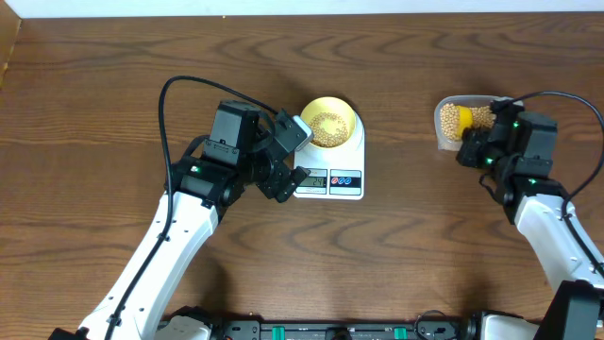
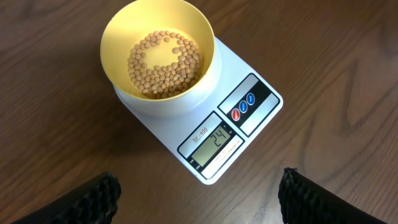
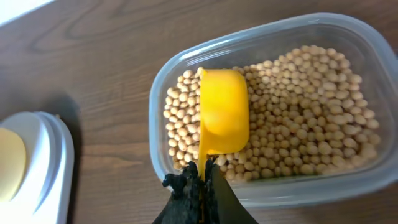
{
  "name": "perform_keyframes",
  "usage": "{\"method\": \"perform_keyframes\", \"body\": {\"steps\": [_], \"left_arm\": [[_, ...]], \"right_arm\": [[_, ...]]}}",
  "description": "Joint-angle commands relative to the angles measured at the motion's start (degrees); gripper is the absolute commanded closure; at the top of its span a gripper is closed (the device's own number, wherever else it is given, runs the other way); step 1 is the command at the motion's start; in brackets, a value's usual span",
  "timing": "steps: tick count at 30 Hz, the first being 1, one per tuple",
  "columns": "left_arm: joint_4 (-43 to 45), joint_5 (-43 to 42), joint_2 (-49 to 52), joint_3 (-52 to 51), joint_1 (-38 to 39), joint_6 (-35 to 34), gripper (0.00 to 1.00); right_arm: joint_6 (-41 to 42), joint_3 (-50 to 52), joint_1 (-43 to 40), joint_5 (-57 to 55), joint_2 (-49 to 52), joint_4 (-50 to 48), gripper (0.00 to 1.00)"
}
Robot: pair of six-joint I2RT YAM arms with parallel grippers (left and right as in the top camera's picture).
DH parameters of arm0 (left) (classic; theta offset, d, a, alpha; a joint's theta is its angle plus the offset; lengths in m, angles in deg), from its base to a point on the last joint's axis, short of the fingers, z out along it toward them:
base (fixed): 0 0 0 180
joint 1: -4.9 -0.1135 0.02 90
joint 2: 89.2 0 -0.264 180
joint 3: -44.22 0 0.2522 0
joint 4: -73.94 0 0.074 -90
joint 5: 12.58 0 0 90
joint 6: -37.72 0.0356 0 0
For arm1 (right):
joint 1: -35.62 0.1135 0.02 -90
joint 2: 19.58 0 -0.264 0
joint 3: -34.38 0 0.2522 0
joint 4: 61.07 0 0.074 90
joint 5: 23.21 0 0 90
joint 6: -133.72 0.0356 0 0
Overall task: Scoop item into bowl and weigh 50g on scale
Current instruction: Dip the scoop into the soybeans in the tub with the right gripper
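wooden table [image 1: 94, 76]: beans [image 2: 165, 62] in bowl [image 2: 118, 31] on scale [image 2: 194, 122], scoop [image 3: 222, 112] in bean tub [image 3: 155, 93].

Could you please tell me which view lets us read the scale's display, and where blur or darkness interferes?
Left wrist: the display on the scale is sharp, glare-free, reading 24. Overhead: the display is small but readable. Right wrist: beans and scoop crisp; the right gripper is soft and dark.
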Motion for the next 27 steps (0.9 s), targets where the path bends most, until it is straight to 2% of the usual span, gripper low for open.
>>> {"method": "perform_keyframes", "body": {"steps": [1,12,27], "left_arm": [[0.02,0.07,-0.42,-0.39,-0.26,0.79,0.16],[0.02,0.07,-0.42,-0.39,-0.26,0.79,0.16],[0.02,0.07,-0.42,-0.39,-0.26,0.76,0.16]], "right_arm": [[2.93,-0.55,-2.93,5.95,0.94,0.07,0.99],[6.21,-0.55,-7.45,17.03,4.87,-0.81,0.99],[8.07,-0.55,-8.09,19.65,5.95,-1.4,0.99]]}}
